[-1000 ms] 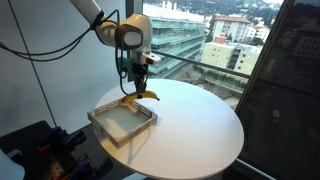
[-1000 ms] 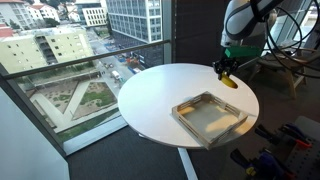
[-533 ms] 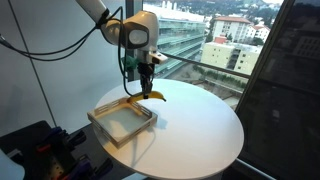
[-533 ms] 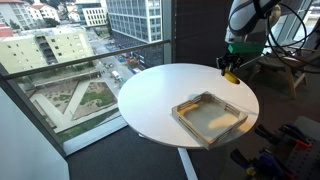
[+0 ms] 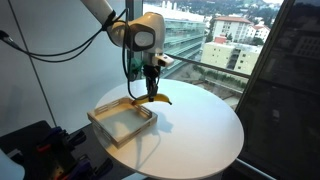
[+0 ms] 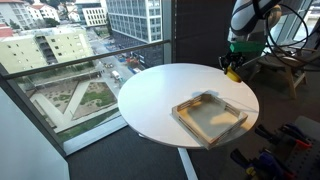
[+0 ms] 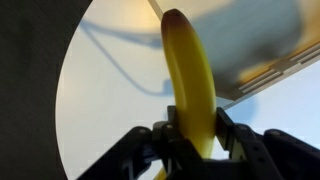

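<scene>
Banana [image 5: 160, 100] is held in the air over the round white surface [image 5: 200, 125], in a glass-walled room with city buildings outside. The hand [image 5: 149, 90] is clenched around the banana. A shallow, rectangular wooden tray [image 5: 104, 127] lies below and beside the hand. Banana skin is smooth, yellow and curved.

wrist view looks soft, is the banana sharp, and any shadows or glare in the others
Wrist view: banana and gripper are fairly sharp close up. In an exterior view, window daylight throws a soft arm shadow on the table; no strong glare.
</scene>
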`<action>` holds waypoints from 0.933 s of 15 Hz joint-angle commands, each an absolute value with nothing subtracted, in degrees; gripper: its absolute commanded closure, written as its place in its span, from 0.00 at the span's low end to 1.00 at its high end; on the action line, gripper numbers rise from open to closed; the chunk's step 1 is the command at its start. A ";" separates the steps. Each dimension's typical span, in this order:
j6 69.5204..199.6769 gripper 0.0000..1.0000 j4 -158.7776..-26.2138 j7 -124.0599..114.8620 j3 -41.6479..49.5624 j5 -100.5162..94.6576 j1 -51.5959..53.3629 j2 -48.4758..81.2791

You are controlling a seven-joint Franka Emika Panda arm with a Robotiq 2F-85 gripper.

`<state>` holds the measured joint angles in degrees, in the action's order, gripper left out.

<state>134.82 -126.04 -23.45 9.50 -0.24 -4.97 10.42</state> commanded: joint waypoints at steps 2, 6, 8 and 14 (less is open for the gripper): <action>133.20 0.85 -122.59 -24.51 10.41 0.02 -5.91 12.90; 133.93 0.85 -121.46 -24.45 11.15 -0.12 -6.26 14.84; 134.26 0.85 -120.92 -24.38 11.45 -0.01 -6.37 15.93; 135.15 0.85 -119.37 -24.45 12.45 -0.12 -6.37 19.15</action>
<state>135.11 -121.49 -23.50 12.09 -0.24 -6.04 17.32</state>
